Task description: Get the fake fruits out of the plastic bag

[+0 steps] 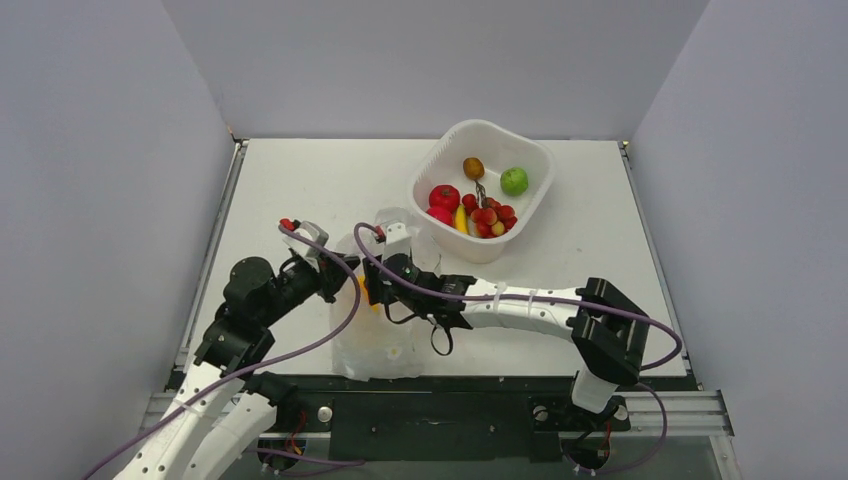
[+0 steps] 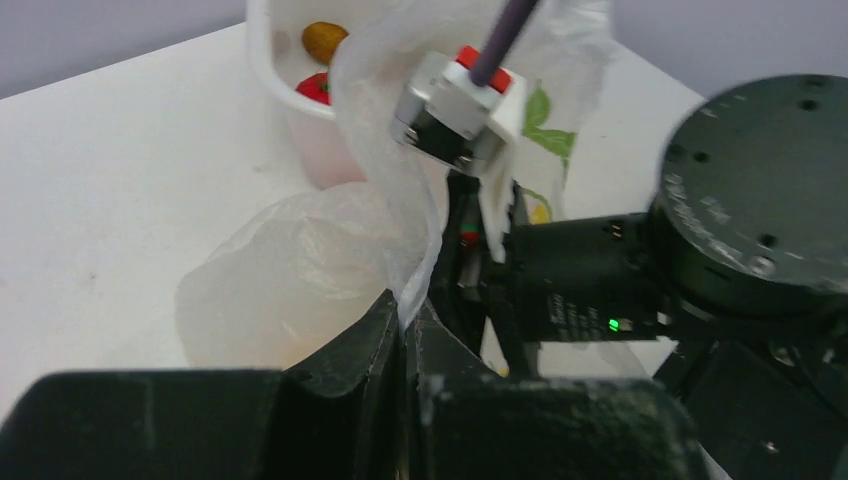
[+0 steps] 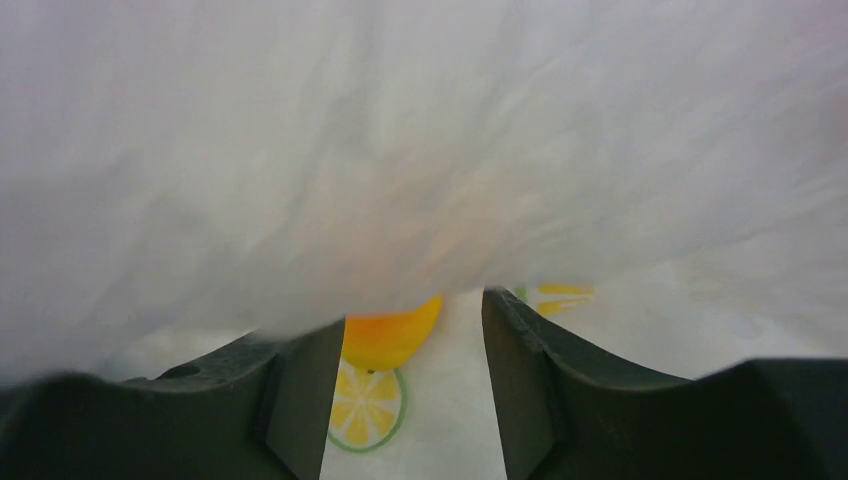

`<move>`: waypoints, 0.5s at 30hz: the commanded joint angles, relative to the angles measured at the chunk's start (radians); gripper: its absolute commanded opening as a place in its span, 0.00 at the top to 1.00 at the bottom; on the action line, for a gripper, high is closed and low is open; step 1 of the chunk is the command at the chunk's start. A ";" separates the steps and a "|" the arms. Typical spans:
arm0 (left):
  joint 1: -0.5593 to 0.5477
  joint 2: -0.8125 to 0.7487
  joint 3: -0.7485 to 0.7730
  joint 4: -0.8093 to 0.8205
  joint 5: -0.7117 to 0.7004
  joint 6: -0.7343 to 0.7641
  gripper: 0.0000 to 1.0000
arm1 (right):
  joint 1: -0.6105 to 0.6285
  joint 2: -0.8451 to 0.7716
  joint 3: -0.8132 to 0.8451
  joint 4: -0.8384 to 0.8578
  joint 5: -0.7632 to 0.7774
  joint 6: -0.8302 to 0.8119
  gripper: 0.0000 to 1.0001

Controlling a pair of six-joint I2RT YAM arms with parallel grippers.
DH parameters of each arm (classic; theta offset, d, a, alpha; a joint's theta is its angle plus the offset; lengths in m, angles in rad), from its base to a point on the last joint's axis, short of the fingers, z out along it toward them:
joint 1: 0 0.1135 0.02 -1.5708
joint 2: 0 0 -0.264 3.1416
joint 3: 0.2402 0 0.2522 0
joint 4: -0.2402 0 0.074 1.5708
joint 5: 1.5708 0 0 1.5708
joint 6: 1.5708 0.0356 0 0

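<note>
The plastic bag lies on the worktop between the two arms. Its long axis runs from the near edge towards the white tub, and its far end is gathered up and raised. The left tool is closed tight on a thin fold of the bag's film, which stands up out of the tips as a narrow upright strip.

The right tool reaches in from the right, pointing left across the bag, with crinkled film draped over it and filling the upper part of its wrist view. Its jaws stand partly apart and hold nothing. An orange-yellow fruit sits inside the bag in the gap, close against the left-hand finger and clear of the other one. Only its lower rounded end shows under the film, so its long axis cannot be told. It rests on the bag's bottom layer beside a printed lemon slice.

In the tub lie a red round fruit, a bunch of red grapes and a yellow fruit wedged between them. The bunch's stem points to the far side, towards the brown oval fruit. A green apple sits at the right of the tub
</note>
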 commanded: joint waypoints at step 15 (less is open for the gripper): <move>0.007 -0.004 0.013 0.002 0.130 -0.049 1.00 | -0.117 -0.176 -0.091 -0.093 0.028 -0.124 0.43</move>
